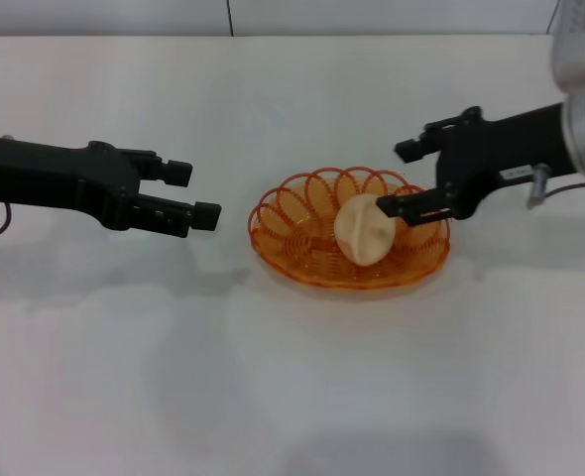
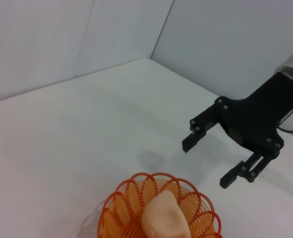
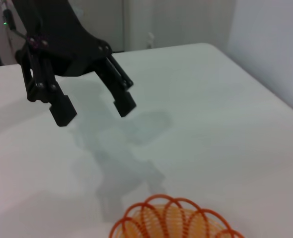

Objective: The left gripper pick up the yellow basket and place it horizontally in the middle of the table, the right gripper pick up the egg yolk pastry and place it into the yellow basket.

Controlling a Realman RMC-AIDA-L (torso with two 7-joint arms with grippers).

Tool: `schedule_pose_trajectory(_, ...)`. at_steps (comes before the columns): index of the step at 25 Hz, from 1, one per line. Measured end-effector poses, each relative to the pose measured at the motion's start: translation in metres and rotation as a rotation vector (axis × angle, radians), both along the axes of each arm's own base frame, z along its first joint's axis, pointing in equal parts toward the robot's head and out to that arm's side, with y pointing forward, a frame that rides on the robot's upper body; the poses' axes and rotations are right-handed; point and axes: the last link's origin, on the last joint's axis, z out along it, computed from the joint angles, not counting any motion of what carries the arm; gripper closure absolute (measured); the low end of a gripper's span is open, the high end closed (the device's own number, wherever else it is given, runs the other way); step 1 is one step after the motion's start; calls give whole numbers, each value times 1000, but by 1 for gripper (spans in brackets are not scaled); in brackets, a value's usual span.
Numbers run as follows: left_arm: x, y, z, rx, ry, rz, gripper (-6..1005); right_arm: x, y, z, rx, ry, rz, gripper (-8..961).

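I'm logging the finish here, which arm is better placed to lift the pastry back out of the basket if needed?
The right. The right gripper is open right over the yellow basket, beside the egg yolk pastry lying inside. The left gripper is open too, but clear of the basket's left side.

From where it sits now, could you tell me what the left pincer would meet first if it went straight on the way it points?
Probably the near rim of the orange-yellow oval wire basket holding the pale round pastry. The open left pincer points across the white table toward it, though their relative heights are unclear.
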Motion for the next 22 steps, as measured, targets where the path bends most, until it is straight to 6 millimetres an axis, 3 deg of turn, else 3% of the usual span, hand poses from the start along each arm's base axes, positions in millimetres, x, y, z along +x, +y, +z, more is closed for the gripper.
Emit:
schedule_pose_trajectory(10,-2,1,2,35,-25,-13,113,36,-20,35,45,171,-39,119)
schedule_pose_trajectory(15,-4,0,2,45,-23,-32,113,58,-35,51,26,276,-18,84)
schedule_pose_trajectory(22,-3,-5,1,-6,2,-62,113,82,-48,63,3,226,-39,86)
